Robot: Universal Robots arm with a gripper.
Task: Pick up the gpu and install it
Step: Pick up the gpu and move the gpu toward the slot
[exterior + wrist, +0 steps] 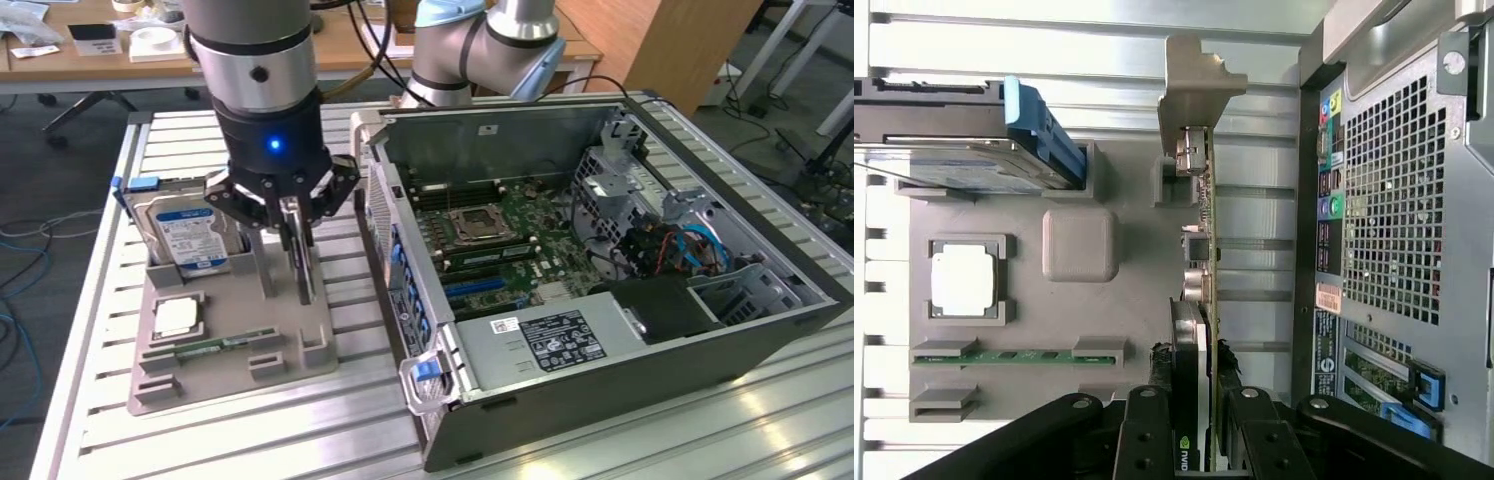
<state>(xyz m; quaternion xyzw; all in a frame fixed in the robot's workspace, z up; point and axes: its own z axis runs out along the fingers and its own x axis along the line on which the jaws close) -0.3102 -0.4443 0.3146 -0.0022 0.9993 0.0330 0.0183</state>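
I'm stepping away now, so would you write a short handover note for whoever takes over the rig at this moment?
Gripper: the gripper is closed on the gpu, one finger on each face, at the end away from its metal bracket.
Things: the gpu stands on edge over the grey tray, beside the open computer case. Whether it is clear of its slot I cannot tell. The hard drive stands in the same tray.
Done: gpu grasped.
Left: the gpu is not in the case yet.
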